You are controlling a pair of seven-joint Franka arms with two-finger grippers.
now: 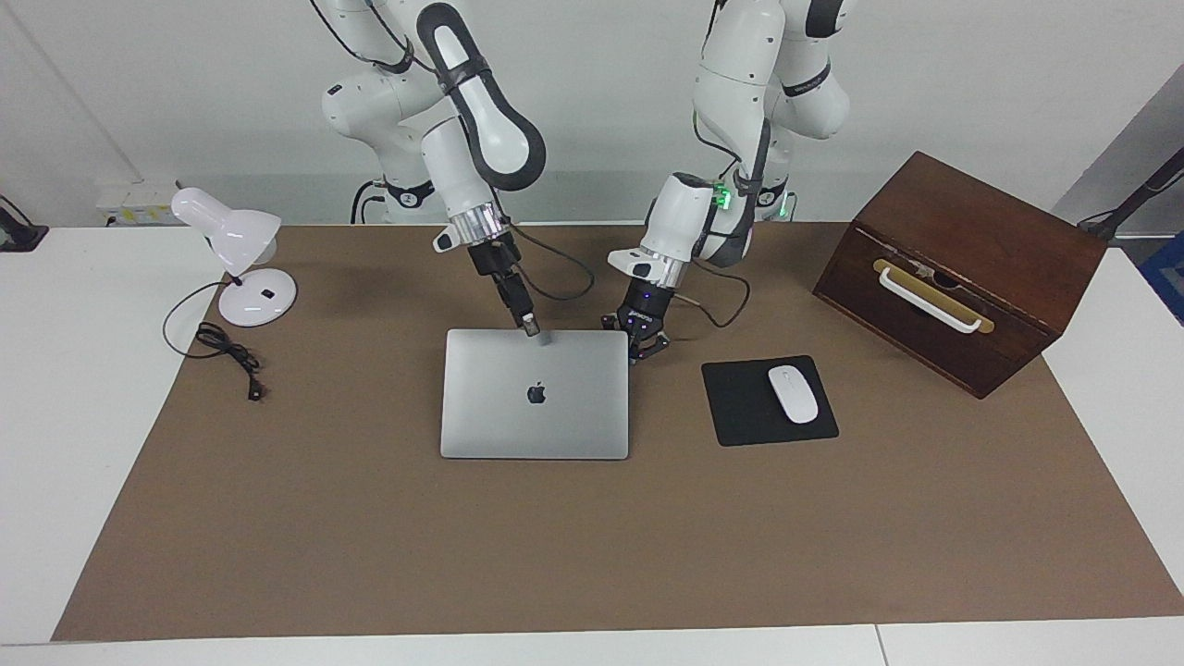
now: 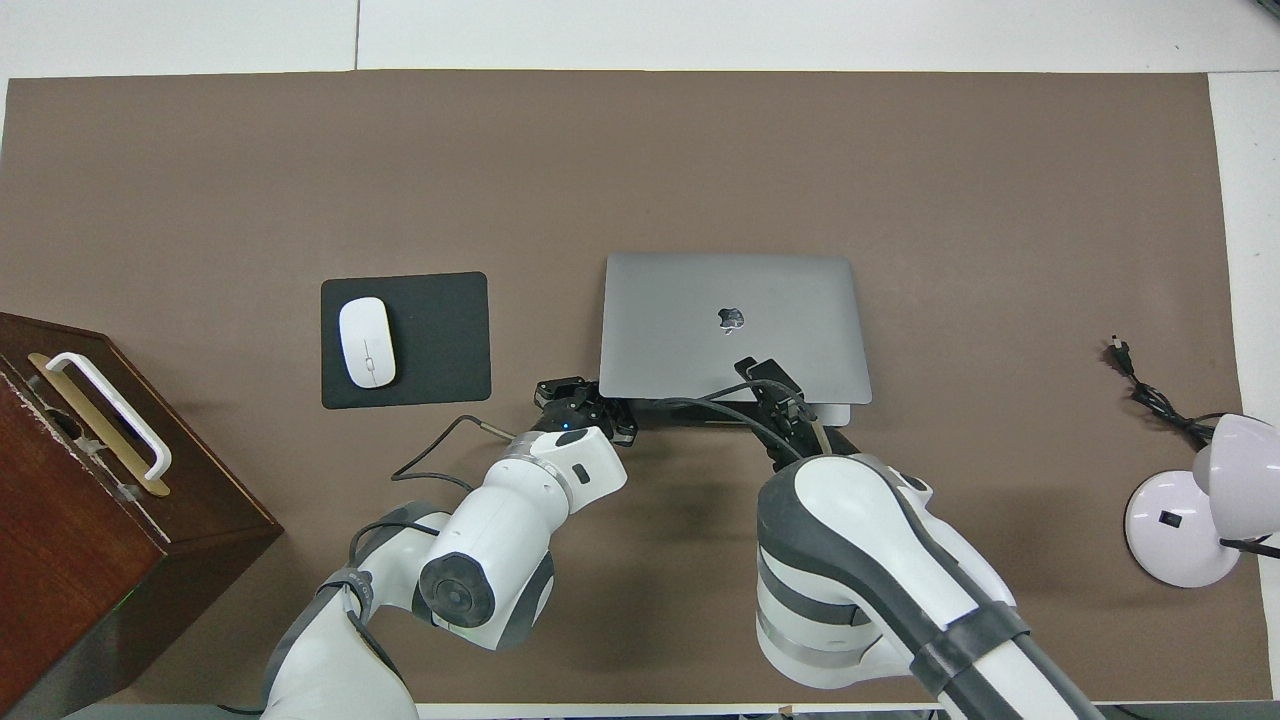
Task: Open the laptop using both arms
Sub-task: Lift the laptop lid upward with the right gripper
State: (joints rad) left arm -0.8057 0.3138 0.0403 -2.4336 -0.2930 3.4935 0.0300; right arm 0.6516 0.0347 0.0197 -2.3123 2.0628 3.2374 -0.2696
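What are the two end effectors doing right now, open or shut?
Left end effector: shut, empty, at the laptop's corner nearest the mouse pad.
Right end effector: cannot be told; its tip is at the laptop's edge nearest the robots.

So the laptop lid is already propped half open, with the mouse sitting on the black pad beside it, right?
Yes. The laptop is partly open, its lid raised at an angle with the logo facing up, as the overhead view shows. The rest holds: the mouse sits on the black pad beside it.
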